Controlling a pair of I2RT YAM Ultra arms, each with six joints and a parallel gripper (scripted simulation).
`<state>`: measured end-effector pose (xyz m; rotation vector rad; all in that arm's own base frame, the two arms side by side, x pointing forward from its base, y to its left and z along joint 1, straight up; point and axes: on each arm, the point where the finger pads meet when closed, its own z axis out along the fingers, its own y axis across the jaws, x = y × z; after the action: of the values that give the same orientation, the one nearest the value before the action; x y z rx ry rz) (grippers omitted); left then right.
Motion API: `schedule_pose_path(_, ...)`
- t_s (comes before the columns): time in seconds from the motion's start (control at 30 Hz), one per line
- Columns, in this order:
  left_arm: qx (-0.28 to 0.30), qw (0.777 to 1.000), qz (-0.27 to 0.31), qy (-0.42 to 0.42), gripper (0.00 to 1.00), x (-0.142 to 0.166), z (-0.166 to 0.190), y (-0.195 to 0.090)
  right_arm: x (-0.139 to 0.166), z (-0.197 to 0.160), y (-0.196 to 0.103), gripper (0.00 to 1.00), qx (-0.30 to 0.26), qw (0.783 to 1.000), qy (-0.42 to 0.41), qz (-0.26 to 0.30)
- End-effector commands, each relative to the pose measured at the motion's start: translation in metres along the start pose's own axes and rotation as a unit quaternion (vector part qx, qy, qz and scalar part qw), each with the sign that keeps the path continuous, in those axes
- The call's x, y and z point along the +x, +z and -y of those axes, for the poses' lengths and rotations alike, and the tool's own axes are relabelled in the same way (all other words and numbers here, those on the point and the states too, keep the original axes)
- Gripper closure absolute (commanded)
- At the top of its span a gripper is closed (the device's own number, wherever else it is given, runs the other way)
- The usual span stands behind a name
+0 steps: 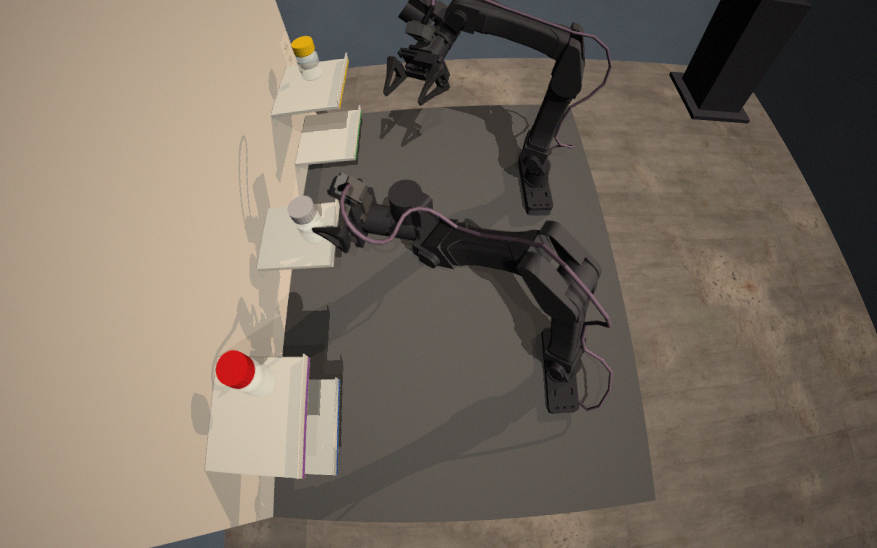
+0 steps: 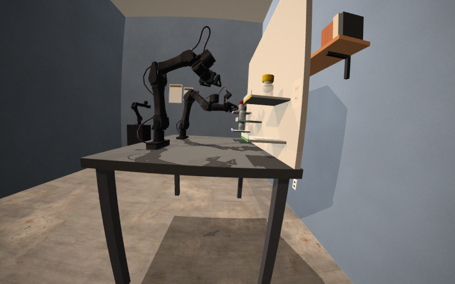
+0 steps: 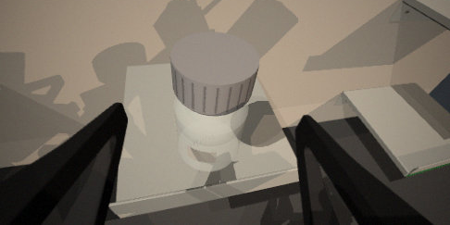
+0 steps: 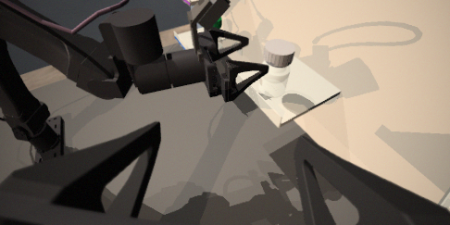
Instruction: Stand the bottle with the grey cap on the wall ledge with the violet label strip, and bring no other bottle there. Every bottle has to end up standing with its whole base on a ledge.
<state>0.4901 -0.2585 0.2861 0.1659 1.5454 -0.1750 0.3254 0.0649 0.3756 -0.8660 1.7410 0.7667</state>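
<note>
The grey-cap bottle [image 1: 303,216] stands upright on a white wall ledge [image 1: 291,241] at the middle of the wall. It also shows in the left wrist view [image 3: 213,106] and the right wrist view [image 4: 278,66]. My left gripper [image 1: 327,214] is open at the ledge's front edge, with one finger on each side of the bottle and not touching it [image 3: 210,117]. The ledge with the violet strip [image 1: 305,415] is further along the wall, and a red-cap bottle [image 1: 240,371] stands on it. My right gripper [image 1: 417,78] [image 4: 229,138] is open and empty, held high.
A yellow-cap bottle [image 1: 305,55] stands on the yellow-strip ledge [image 1: 308,88]. The green-strip ledge [image 1: 329,136] below it holds nothing. A blue-strip ledge [image 1: 323,425] sits lower, beside the violet one. A green cap [image 4: 218,21] shows partly behind my left gripper.
</note>
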Motion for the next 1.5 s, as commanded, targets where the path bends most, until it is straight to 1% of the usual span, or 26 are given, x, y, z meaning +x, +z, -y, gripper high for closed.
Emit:
schedule_pose_path(0.0,0.0,1.0,0.003,-0.007,0.06,-0.003,-0.003,0.01,-0.011,-0.005,-0.004,0.12,-0.005,1.0,-0.01,0.01)
schedule_pose_path(0.2,0.0,1.0,-0.003,-0.004,0.06,0.001,-0.003,0.016,-0.011,-0.005,-0.004,0.12,-0.005,1.0,-0.01,0.01)
schedule_pose_path(1.07,0.0,1.0,-0.002,-0.004,0.06,0.001,-0.004,0.052,-0.011,-0.005,-0.004,0.12,-0.005,1.0,-0.01,0.01)
schedule_pose_path(1.43,0.0,1.0,-0.002,-0.004,0.06,0.001,-0.004,0.053,-0.011,-0.005,-0.004,0.12,-0.005,1.0,-0.01,0.01)
schedule_pose_path(1.47,0.0,1.0,-0.002,-0.004,0.18,0.001,-0.004,0.053,-0.011,-0.005,-0.004,0.12,-0.005,1.0,-0.01,0.01)
